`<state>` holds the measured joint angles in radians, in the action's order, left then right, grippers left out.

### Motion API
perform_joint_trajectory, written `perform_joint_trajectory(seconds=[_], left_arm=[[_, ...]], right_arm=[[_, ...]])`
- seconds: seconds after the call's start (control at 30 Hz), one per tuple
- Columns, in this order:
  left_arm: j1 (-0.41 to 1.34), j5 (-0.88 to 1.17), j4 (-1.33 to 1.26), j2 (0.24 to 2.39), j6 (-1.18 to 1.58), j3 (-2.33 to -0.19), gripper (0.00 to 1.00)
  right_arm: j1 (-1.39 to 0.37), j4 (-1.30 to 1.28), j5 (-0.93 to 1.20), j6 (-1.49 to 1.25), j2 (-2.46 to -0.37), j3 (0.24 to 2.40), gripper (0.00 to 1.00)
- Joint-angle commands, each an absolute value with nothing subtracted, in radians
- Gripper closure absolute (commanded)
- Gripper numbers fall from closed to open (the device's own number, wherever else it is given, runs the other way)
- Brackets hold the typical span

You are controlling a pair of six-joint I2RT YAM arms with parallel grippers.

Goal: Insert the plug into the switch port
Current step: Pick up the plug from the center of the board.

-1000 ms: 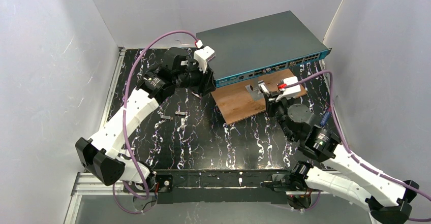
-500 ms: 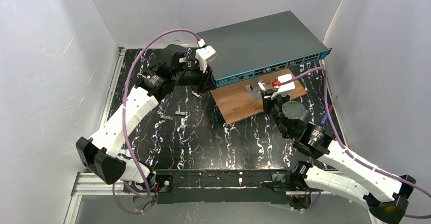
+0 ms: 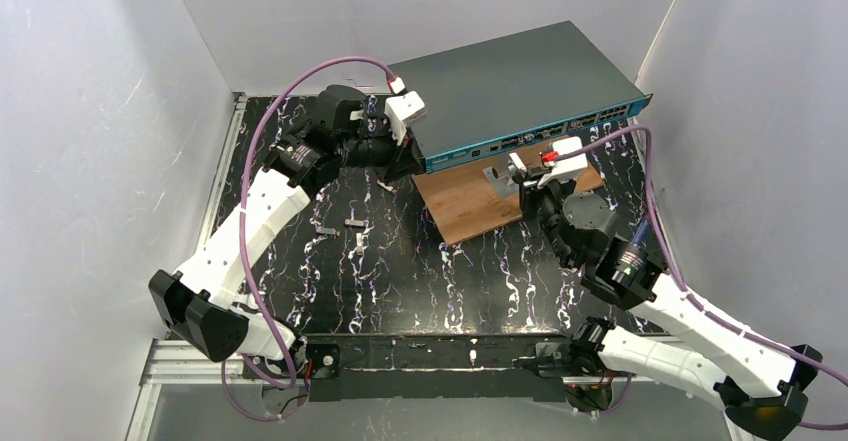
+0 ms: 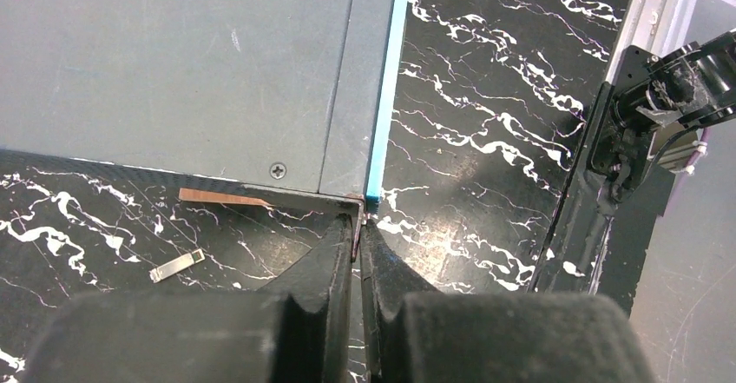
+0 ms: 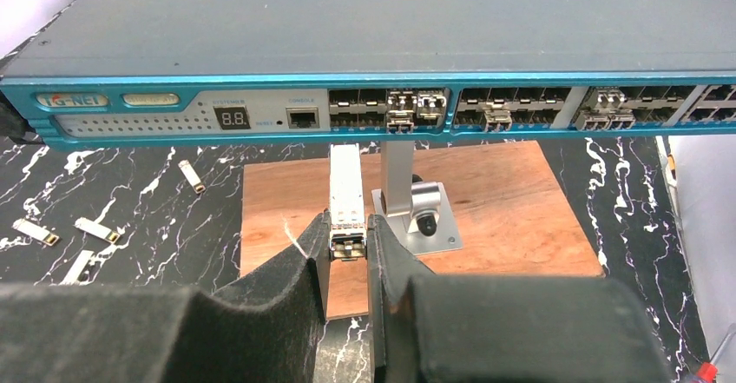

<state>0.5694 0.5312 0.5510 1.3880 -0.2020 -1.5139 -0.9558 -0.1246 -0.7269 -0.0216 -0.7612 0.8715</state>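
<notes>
Right-wrist view: the small silver metal plug (image 5: 346, 194), a slim oblong module, is pinched by its rear end between the closed black pads of the right tool (image 5: 348, 232). Its free nose points at the teal front strip (image 5: 260, 79) of the wide flat dark grey metal switch (image 5: 391, 18) and lies just below the dark square sockets (image 5: 358, 102), in none of them yet. The plug hangs over the brown wooden board (image 5: 503, 192) on the black white-veined desk (image 5: 130, 183). It is judged light and rigid, with smooth flanks that may slip or twist under a skewed push. The rear grip on its flat sides suits it (the nose must stay bare to enter). Left-wrist view: the left tool (image 4: 358, 227) is shut on a thin metal edge, its tips at the switch's front corner. The switch looks stiff and heavy but might slide when pushed.
</notes>
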Motion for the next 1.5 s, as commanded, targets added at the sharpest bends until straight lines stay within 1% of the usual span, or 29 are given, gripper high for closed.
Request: perform_joint_trajectory(seconds=[0.0, 0.4, 0.7, 0.83, 0.97, 1.13, 1.47], left_arm=[[0.571, 0.596, 0.587, 1.381, -0.234, -1.564, 1.0], [0.571, 0.601, 0.589, 1.384, -0.243, -1.56, 1.0], [0.571, 0.613, 0.597, 1.385, -0.245, -1.568, 1.0], [0.571, 0.613, 0.597, 1.389, -0.244, -1.571, 1.0], [0.571, 0.614, 0.6, 1.396, -0.242, -1.58, 1.0], [0.571, 0.619, 0.604, 1.4, -0.239, -1.587, 1.0], [0.571, 0.627, 0.606, 1.396, -0.231, -1.588, 1.0]], right_arm=[[-0.953, -0.1, -0.748, -0.005, -0.77, 0.933, 0.99], [-0.946, -0.138, -0.78, -0.004, -0.82, 0.986, 0.99], [-0.938, -0.149, -0.685, -0.006, -0.866, 1.035, 0.99], [-0.934, -0.198, -0.679, -0.008, -0.873, 1.057, 0.99], [-0.929, -0.248, -0.716, -0.009, -0.865, 1.054, 0.99], [-0.913, -0.243, -0.768, -0.004, -0.86, 1.042, 0.99], [-0.858, -0.146, -0.717, -0.003, -0.859, 1.0, 0.99]])
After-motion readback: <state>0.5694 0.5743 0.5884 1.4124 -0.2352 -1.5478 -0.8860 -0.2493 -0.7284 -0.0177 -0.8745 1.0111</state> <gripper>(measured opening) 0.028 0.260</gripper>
